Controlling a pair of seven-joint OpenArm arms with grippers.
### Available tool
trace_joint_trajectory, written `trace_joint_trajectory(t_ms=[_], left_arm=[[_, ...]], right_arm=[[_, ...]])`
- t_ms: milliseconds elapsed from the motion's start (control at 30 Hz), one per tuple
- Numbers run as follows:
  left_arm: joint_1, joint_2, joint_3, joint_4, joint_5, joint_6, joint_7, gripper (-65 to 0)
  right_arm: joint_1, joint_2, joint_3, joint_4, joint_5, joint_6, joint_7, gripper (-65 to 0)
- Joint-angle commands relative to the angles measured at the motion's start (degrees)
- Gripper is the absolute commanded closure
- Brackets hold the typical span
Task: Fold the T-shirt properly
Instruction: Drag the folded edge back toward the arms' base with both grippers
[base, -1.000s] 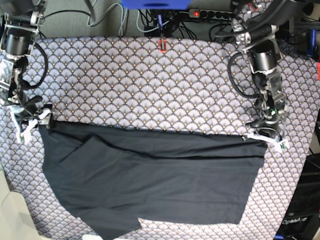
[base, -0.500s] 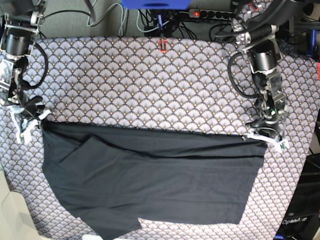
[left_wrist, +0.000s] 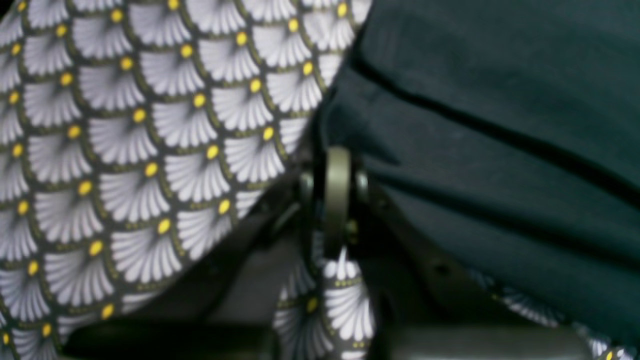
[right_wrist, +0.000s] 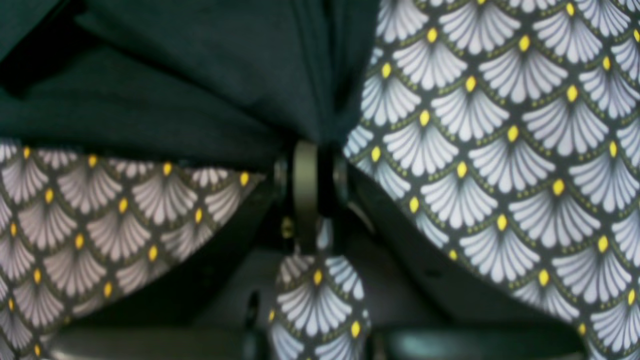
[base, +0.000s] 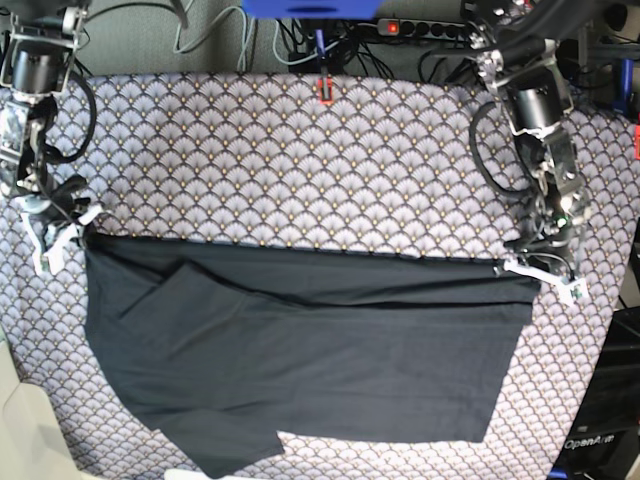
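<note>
1. Tablecloth, grey-white with a dark scallop pattern and yellow dots (base: 300, 160), is covering the whole table and filling most of the base view.
2. Plain black short-sleeved cotton T-shirt (base: 310, 360) is lying spread across the lower half of the base view, its straight upper edge running from the left side of the frame to the right side, with a folded flap showing at its upper left and a step-shaped cut in its lower edge.
3. Right gripper (base: 62, 232), at the left edge of the base view, is sitting at the shirt's upper left corner; in the right wrist view (right_wrist: 305, 190) its jaws are pressed together, pinching a gathered bunch of black cloth (right_wrist: 200, 75).
4. Left gripper (base: 545, 270), at the right side of the base view, is resting at the shirt's upper right corner; in the left wrist view (left_wrist: 337, 200) its jaws are standing closed, pinching the cloth's edge (left_wrist: 500, 125).
5. Small red clip-like object (base: 325, 91) is sitting at the tablecloth's far edge, top centre.
</note>
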Motion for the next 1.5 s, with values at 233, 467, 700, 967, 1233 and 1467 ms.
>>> trace_joint_trajectory(t_ms=[233, 467, 700, 967, 1233, 1467], left_arm=[[3.60, -0.71, 0.00, 8.48, 0.12, 0.24, 2.25, 0.0], [9.23, 0.34, -0.09, 16.13, 0.12, 0.15, 4.18, 0.0], [15.73, 0.69, -0.09, 22.10, 0.12, 0.15, 4.18, 0.0], [21.45, 1.31, -0.44, 26.76, 0.12, 0.15, 4.18, 0.0], [29.18, 2.45, -0.53, 32.65, -5.07, 0.15, 4.18, 0.0], [34.02, 2.45, -0.62, 35.55, -6.82, 0.15, 4.18, 0.0]], right_arm=[[-5.39, 1.20, 0.38, 5.77, 0.02, 0.55, 0.36, 0.0], [-10.32, 1.20, 0.47, 10.87, 0.02, 0.64, 0.45, 0.0], [-14.98, 1.20, 4.25, 15.09, 0.02, 4.42, 0.45, 0.0], [-20.07, 1.11, 10.32, 15.44, 0.02, 9.74, 0.45, 0.0], [-26.76, 0.23, 11.11, 15.53, 0.02, 9.74, 7.31, 0.0], [-32.65, -1.88, 11.11, 15.53, 0.02, 9.74, 13.81, 0.0]])
